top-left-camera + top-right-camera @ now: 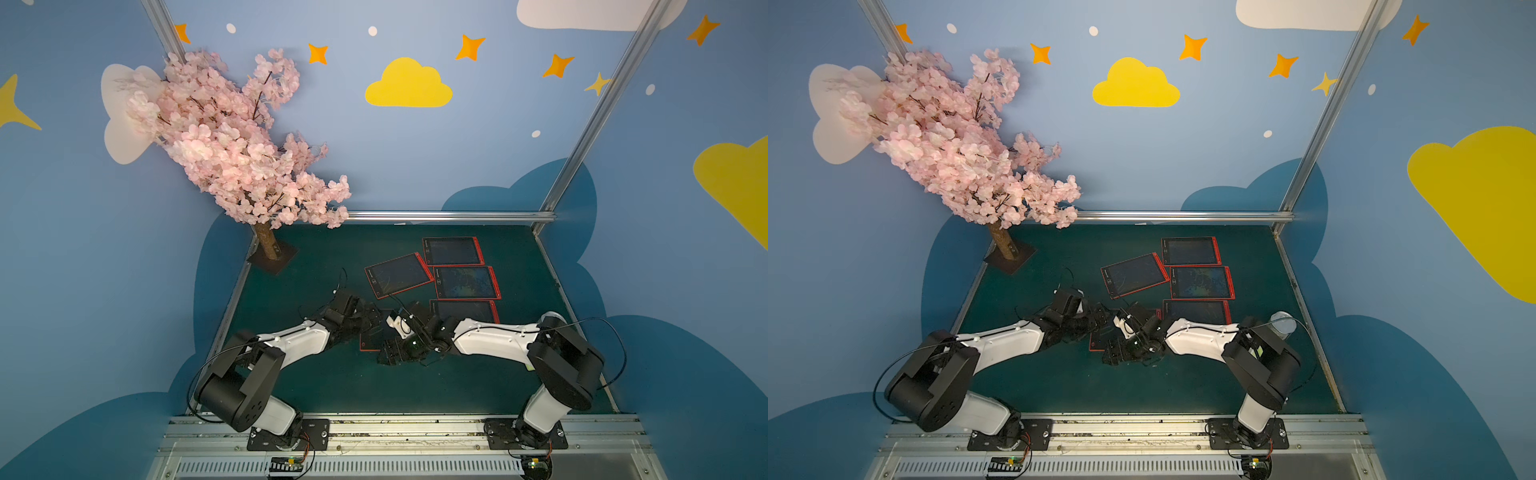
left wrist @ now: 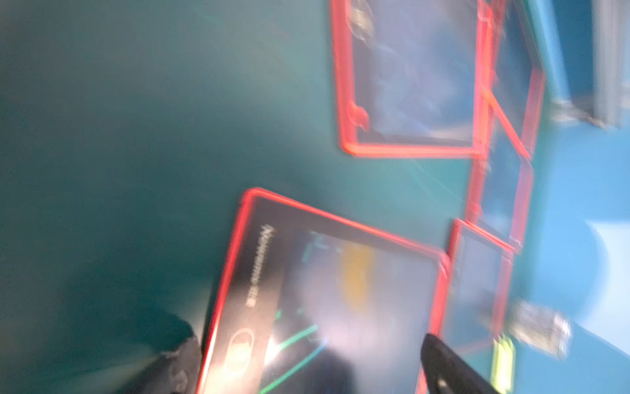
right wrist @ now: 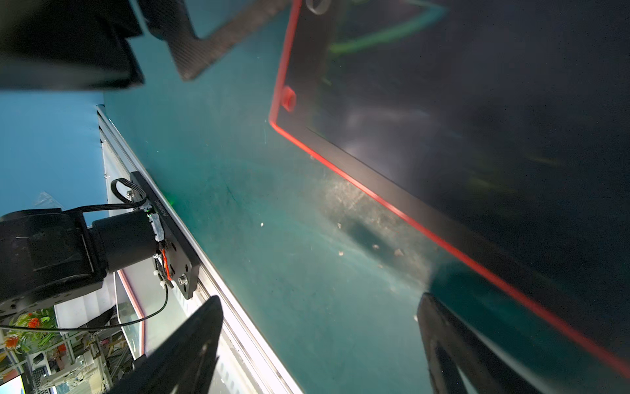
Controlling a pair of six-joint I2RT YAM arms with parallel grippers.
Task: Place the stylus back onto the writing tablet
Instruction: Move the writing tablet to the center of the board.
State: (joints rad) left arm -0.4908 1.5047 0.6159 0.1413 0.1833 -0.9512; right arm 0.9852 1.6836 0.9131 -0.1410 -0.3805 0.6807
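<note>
The nearest red-framed writing tablet point(image 1: 370, 338) lies on the green mat, mostly covered by both wrists in both top views. My left gripper point(image 1: 374, 318) hovers over its far edge. In the blurred left wrist view this gripper point(image 2: 306, 361) is open, and the tablet's dark screen point(image 2: 341, 290) with green strokes shows between the fingers. My right gripper point(image 1: 388, 357) is just in front of the tablet's near edge. It stands open point(image 3: 320, 327) over bare mat, one finger point(image 3: 450, 341) next to the tablet's red rim point(image 3: 409, 218). The stylus is hidden; I see it in no view.
Several more red-framed tablets point(image 1: 398, 275) point(image 1: 453, 251) point(image 1: 466, 282) lie behind and to the right. A pink blossom tree point(image 1: 232, 141) stands on its base point(image 1: 272, 257) at the back left. A metal rail point(image 1: 399, 428) runs along the mat's front edge.
</note>
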